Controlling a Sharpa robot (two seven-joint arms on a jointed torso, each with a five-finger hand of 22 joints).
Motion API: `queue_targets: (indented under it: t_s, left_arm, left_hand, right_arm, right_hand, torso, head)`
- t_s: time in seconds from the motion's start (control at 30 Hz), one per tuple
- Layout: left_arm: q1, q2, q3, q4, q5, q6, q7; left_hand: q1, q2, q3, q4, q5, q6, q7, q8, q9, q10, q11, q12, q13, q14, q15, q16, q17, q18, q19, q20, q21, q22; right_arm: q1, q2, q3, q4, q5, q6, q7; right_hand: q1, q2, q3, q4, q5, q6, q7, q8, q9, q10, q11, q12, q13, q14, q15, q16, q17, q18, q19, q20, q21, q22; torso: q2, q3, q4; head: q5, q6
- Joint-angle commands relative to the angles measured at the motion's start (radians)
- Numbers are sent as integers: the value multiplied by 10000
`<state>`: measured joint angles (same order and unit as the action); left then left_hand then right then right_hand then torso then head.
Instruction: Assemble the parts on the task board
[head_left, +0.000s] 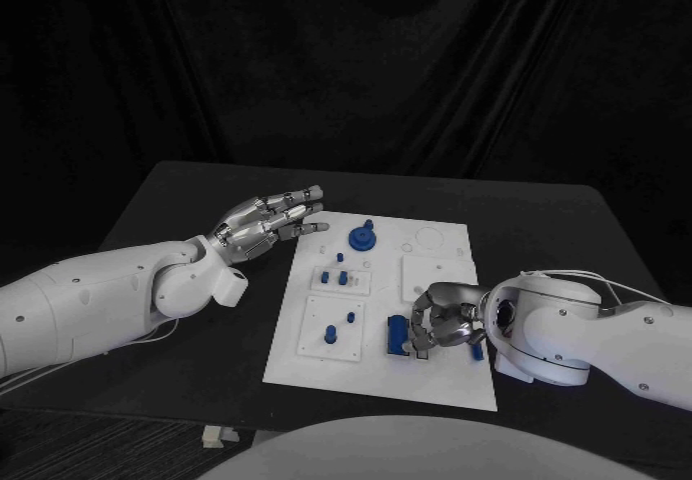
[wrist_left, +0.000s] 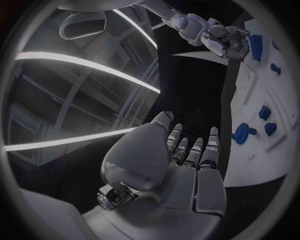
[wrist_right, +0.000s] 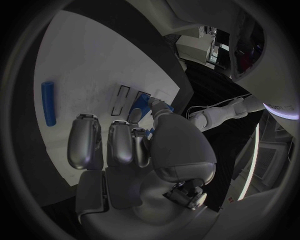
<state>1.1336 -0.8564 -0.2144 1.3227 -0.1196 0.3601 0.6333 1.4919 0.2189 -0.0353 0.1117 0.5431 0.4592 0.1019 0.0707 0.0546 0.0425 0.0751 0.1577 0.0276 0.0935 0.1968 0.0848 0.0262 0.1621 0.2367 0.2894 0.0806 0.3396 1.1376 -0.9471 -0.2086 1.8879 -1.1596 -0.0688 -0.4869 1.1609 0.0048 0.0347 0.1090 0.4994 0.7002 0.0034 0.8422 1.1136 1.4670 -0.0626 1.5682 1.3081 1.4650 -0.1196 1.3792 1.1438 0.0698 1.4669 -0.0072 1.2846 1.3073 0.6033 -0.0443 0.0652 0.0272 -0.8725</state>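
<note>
Head view: blue part (head_left: 395, 336) beside right hand's fingers (head_left: 430, 330)

White task board (head_left: 433, 375); blue parts (head_left: 364, 238); black table (head_left: 173, 300).

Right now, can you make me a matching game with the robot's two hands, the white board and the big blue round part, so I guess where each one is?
Things:
1. left hand
2. right hand
3. white board
4. big blue round part

Places:
A. flat in the middle of the black table
B. on the far end of the board
C. above the table beside the board's far left corner, fingers apart, holding nothing
D. above the near end of the board, fingers beside a blue part

Pairs: 1-C, 2-D, 3-A, 4-B
</note>
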Motion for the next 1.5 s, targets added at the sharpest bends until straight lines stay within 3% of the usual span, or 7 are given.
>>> queue_targets:
  t_s: [0.03,0.27,0.53,0.73,1.03,1.2,1.5]
  left_arm:
    - [-15,3,10,18,66,141,92]
    - [-20,4,10,15,66,151,86]
    - [-26,5,10,13,66,164,73]
    - [-29,-8,10,16,66,167,60]
    - [-33,-25,10,14,66,178,46]
    - [-35,-46,10,13,66,172,37]
    - [-37,-39,10,-13,67,127,-1]
  left_hand:
    - [-94,-35,52,9,66,-30,35,25,-13,-11,25,-4,0,-15,49,33,9,-2,87,16,35,-9]
    - [-94,-35,52,9,66,-30,35,25,-13,-11,25,-4,0,-15,49,33,9,-2,87,16,35,-9]
    - [-94,-35,52,9,66,-30,35,25,-13,-11,25,-4,0,-15,49,33,9,-2,87,16,35,-9]
    - [-100,-39,84,-10,68,-34,44,26,-13,-13,35,-2,0,-4,66,49,12,-11,88,17,37,-15]
    - [-100,-39,84,-10,68,-34,44,26,-13,-13,35,-2,0,-4,66,49,12,-11,88,17,37,-15]
    - [-100,-39,84,-10,68,-34,44,26,-13,-13,35,-2,0,-4,66,49,12,-11,88,17,37,-15]
    - [-106,-41,105,-21,69,4,53,35,-8,-5,45,24,5,0,77,56,13,-18,97,17,40,-11]
  right_arm:
    - [-29,2,5,-44,-126,-151,-7]
    - [-65,45,5,-90,-132,5,-49]
    - [-190,119,5,-159,-135,297,-110]
    - [-298,126,5,-195,-184,251,-59]
    - [-323,-207,7,-51,-219,-309,226]
    - [-50,-779,8,231,172,-818,604]
    - [896,-1662,7,443,316,-441,269]
  right_hand:
    - [52,35,64,2,77,56,-39,-51,-13,1038,-68,26,2627,399,-66,-10,-26,-65,218,-68,-32,1787]
    - [408,-96,444,-288,-161,165,-41,-180,-43,1038,-74,26,2627,397,-75,-12,-27,-67,220,-80,-28,1789]
    - [71,-271,152,-192,-3092,401,-14,-40,180,1038,-45,26,2627,399,-48,-13,-35,-68,223,-54,-32,1789]
    - [-139,-325,-202,-39,-4278,392,-14,22,340,1038,-41,26,2627,405,-44,-1,-17,-68,227,-46,-25,1793]
    - [-411,-538,-524,225,-4507,400,-41,39,414,1038,-65,26,2627,412,-64,25,28,-74,235,-65,1,1801]
    - [-685,-360,-779,1015,-4474,847,243,-2267,-1919,1038,179,26,2627,428,128,82,98,-91,248,85,37,1811]
    - [-1732,40,-1019,1752,-3814,2393,369,-4481,-4461,1038,277,26,2627,452,207,224,286,-121,296,173,274,1868]
  torso:
    - [6,-1,3]
    - [1,-4,11]
    - [-1,-2,6]
    - [5,-1,2]
    - [6,0,1]
    - [6,3,-1]
    - [-6,-1,-6]
  head:
    - [7,-1]
    - [-6,-1]
    - [-3,-1]
    - [6,-1]
    - [22,-1]
    - [22,-1]
    - [-38,-1]
